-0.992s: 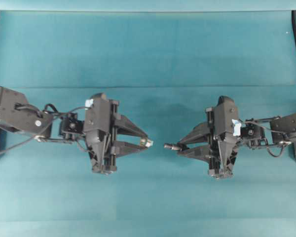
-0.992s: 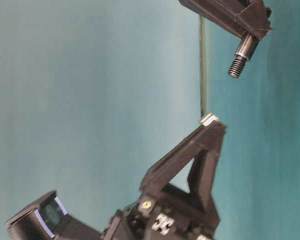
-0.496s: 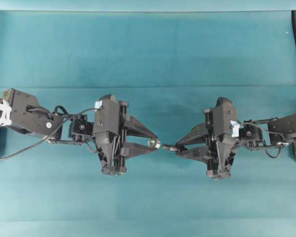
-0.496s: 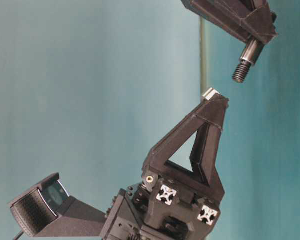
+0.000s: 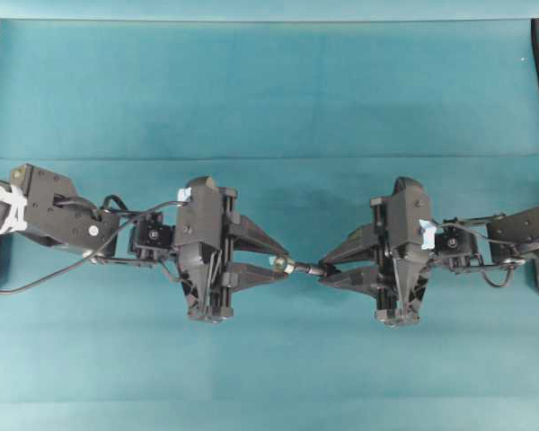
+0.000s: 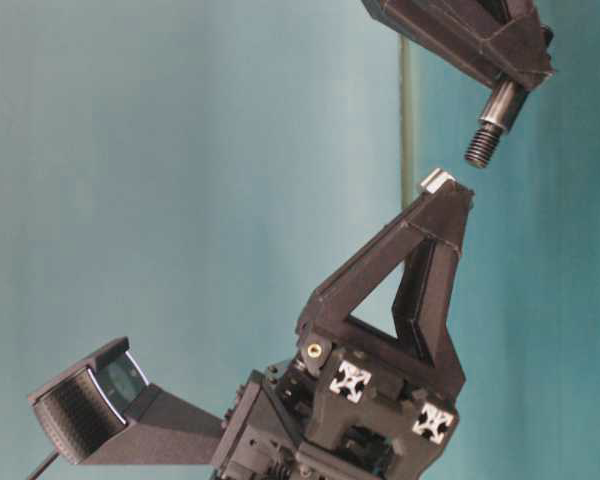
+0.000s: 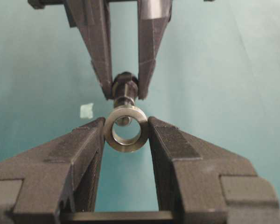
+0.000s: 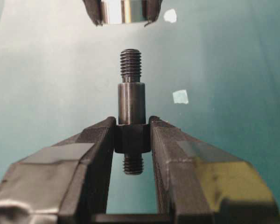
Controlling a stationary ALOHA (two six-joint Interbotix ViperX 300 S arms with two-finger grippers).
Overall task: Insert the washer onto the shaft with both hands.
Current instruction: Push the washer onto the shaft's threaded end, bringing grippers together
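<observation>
A: What was the left hand (image 7: 126,135) carrying?

B: It pinched the washer (image 7: 126,129) between its two fingertips, the hole facing the other arm, both lifted above the teal worktop (image 5: 269,90).

A: And the right hand (image 8: 130,140)?

B: Its fingers were pressed onto the shaft (image 8: 131,119) at the thick collar, the threaded narrow end pointing at the washer.

A: Had they met?

B: Not in the right wrist view; a small gap showed between thread and ring. Two pale tape scraps (image 8: 180,96) lay on the worktop beneath.
</observation>
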